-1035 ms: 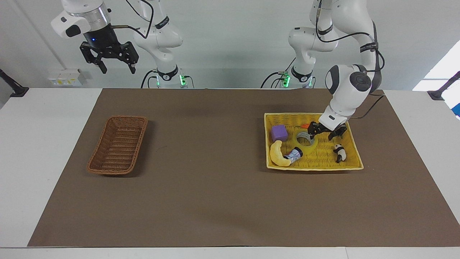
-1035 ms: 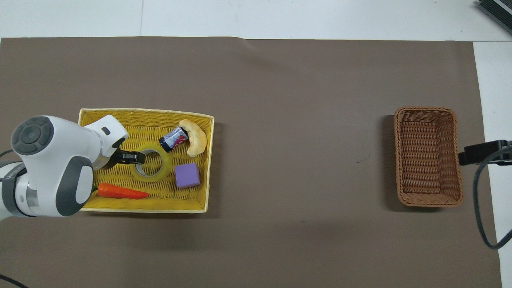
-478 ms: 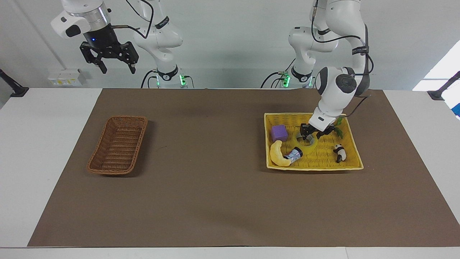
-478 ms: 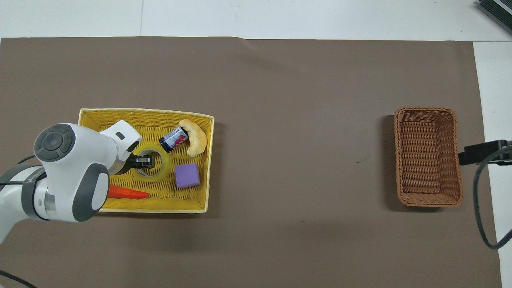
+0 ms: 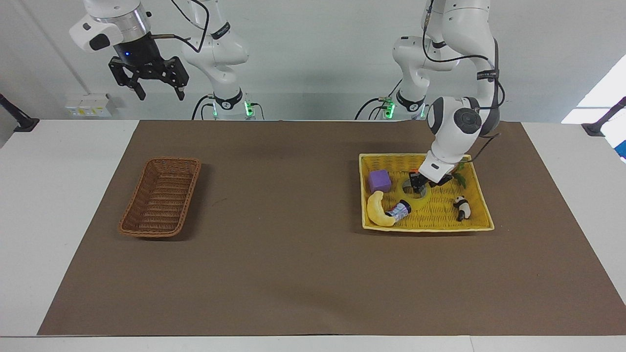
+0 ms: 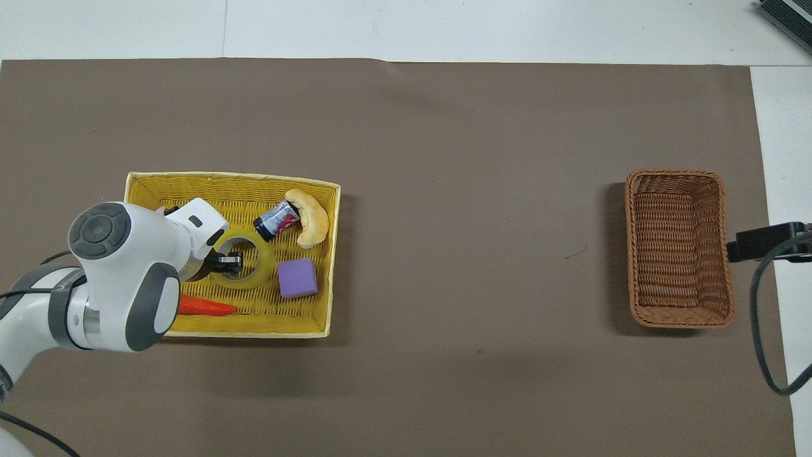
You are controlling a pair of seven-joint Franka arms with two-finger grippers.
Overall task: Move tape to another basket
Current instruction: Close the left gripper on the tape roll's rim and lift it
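The tape (image 5: 414, 192) lies flat in the yellow tray (image 5: 477, 226) at the left arm's end of the table, between the purple block (image 5: 380, 181) and the toy panda (image 5: 461, 207), with the carrot (image 6: 204, 307) nearer the robots. The left gripper (image 5: 419, 183) is down on the roll at the side toward the left arm's end, one finger in the roll's hole and the rest over its wall; whether it has closed on that wall cannot be told. A toy banana (image 5: 376, 209) and a small bottle (image 5: 400, 211) lie beside the tape, farther from the robots. The brown basket (image 5: 161, 197) sits well apart at the right arm's end. The right gripper (image 5: 157, 91) waits high up with its fingers spread apart
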